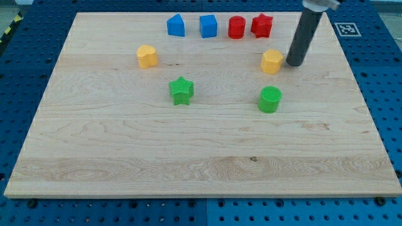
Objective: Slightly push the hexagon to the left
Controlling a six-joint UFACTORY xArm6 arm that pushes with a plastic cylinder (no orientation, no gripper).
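Nearest the view's bottom, the wooden desk [188,163] lies bare of blocks. Farther up, a green star [181,90] sits left of centre and a green cylinder [270,99] sits to the right, well apart from each other. Beyond them, a yellow heart-like block [147,56] rests toward the view's left, and the yellow hexagon [272,61] rests toward the view's right, above the green cylinder. The tip [294,63] of the dark rod stands just beside the hexagon on its right side; whether they touch cannot be told. The arm has no grasping end effector, only this rod, which holds nothing. Farthest back, a row runs along the view's top: a blue triangular block [176,26], a blue cube-like block [208,26], a red cylinder [237,27] and a red star [261,26].
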